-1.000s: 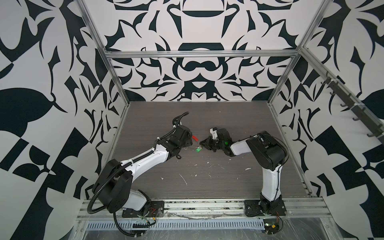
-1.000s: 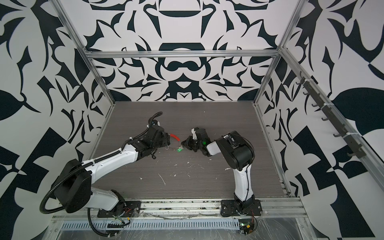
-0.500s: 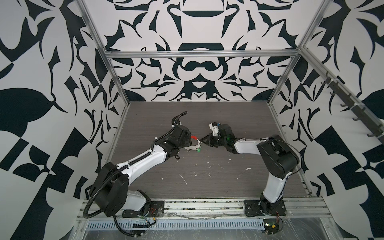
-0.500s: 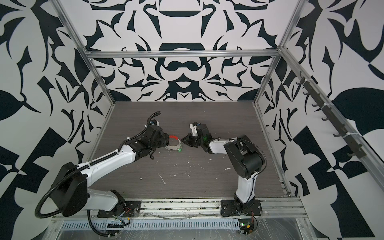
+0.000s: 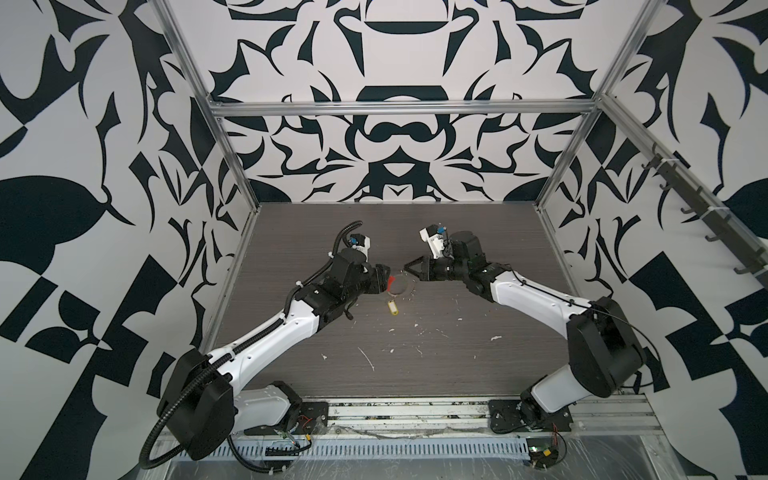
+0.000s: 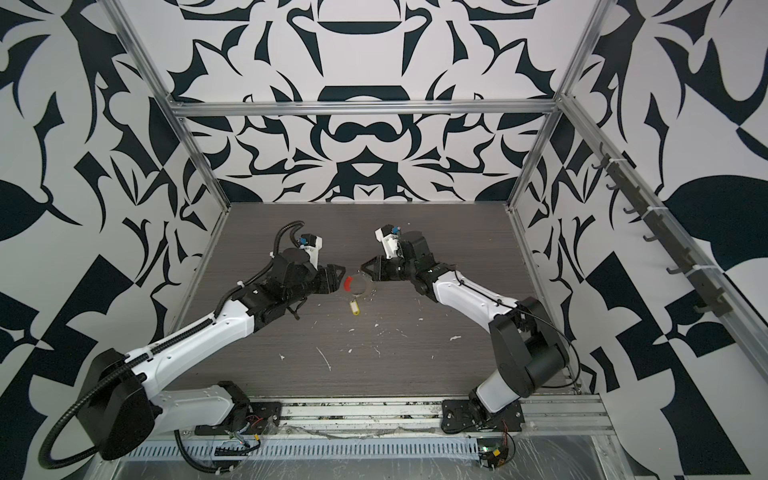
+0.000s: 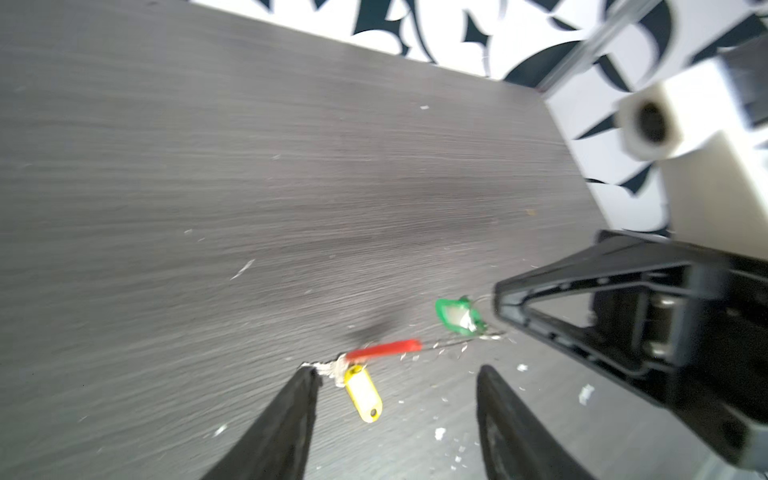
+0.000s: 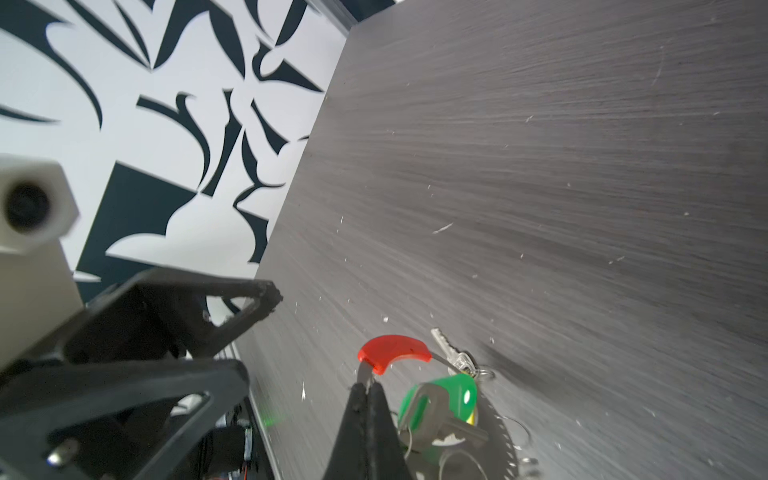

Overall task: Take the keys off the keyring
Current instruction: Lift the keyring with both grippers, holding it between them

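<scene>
A: Check the right hand [image 8: 365, 390] first. Shut tight on the keyring [image 8: 365, 374], just beside the red arc [image 8: 392, 351]?

B: Looks so in the right wrist view; harder to confirm in both top views. Now look at the left hand [image 7: 397, 374]: parted roughly halfway, gripping nothing, fingers [image 7: 299, 411] flanking the yellow key [image 7: 363, 392].

A: And where to find the keys?

B: Find the yellow key hanging above the worktop [image 5: 415, 232], seemingly hooked to the keyring at one end of the red arc. Find the green key [image 8: 449, 399] apparently on the same keyring, close to the right hand, beside a bare metal key [image 8: 446, 351].

A: So how to do this step well?

B: Probably best to hold the keyring steady with the right hand, lower the left hand squarely over the yellow key, close on its body rather than its small loop, then draw it along the wire. Cannot see where the keyring opens. Avoid tugging sideways; risks twisting the keyring out of the pinch.
</scene>
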`<move>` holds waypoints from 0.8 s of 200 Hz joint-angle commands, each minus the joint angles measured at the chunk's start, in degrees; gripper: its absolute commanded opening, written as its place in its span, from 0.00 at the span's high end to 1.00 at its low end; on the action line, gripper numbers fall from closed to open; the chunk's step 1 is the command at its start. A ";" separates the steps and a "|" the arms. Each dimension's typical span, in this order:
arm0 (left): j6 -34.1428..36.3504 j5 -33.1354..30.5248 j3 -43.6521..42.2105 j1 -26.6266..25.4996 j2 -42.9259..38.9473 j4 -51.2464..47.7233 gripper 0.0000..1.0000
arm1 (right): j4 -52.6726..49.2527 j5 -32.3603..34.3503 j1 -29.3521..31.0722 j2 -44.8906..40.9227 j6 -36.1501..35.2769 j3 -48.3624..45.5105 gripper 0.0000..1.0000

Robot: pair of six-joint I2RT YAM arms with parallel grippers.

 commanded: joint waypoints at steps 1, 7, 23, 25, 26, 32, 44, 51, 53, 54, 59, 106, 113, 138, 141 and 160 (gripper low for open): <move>3.40 9.25 -0.94 0.35 -1.87 4.65 0.41 | -4.57 -4.63 0.22 -4.84 -7.86 2.76 1.00; 3.54 10.99 -1.19 0.35 -1.99 5.73 0.44 | -4.79 -5.44 0.27 -5.60 -8.65 2.63 1.00; 3.59 14.00 -1.08 0.44 -1.79 7.25 0.50 | -4.93 -8.36 0.33 -8.46 -11.14 1.94 1.00; 3.59 14.29 -1.01 0.44 -1.70 7.32 0.51 | -4.93 -8.69 0.24 -8.86 -11.30 1.81 1.00; 3.59 14.41 -0.99 0.44 -1.66 7.34 0.51 | -4.92 -8.86 0.23 -9.02 -11.50 1.73 1.00; 3.68 15.07 -0.66 0.52 -1.57 7.26 0.52 | -4.99 -9.35 0.23 -10.12 -12.29 1.48 1.00; 3.59 16.26 -0.48 0.53 -1.66 7.71 0.52 | -5.15 -7.82 0.25 -12.12 -12.78 1.09 1.00; 3.31 17.20 -0.71 0.49 -1.84 8.52 0.52 | -4.89 -6.77 0.26 -12.88 -12.48 0.97 1.00; 3.21 17.51 -0.81 0.52 -1.85 8.87 0.52 | -4.72 -6.79 0.25 -13.04 -12.38 0.91 1.00; 3.18 17.69 -0.88 0.52 -1.86 9.03 0.52 | -4.64 -6.81 0.27 -13.14 -12.35 0.88 1.00; 3.03 18.48 -1.15 0.53 -2.07 9.82 0.51 | -4.41 -6.86 0.22 -13.55 -12.13 0.86 1.00; 3.59 25.02 -2.90 0.49 -2.70 14.35 0.35 | -0.83 -6.05 0.21 -15.93 -8.36 -0.45 1.00; 3.68 25.76 -3.30 0.52 -2.70 15.08 0.34 | -0.50 -5.72 0.22 -16.26 -8.04 -0.66 1.00; 4.20 27.19 -3.42 0.49 -1.99 15.27 0.34 | 0.93 -5.19 0.22 -17.16 -6.96 -1.29 1.00; 4.28 27.47 -3.42 0.51 -1.83 15.39 0.34 | 0.98 -5.04 0.27 -17.23 -6.82 -1.33 1.00; 4.20 29.00 -3.26 0.53 -0.75 15.59 0.36 | 1.69 -4.17 0.21 -17.78 -6.27 -1.69 1.00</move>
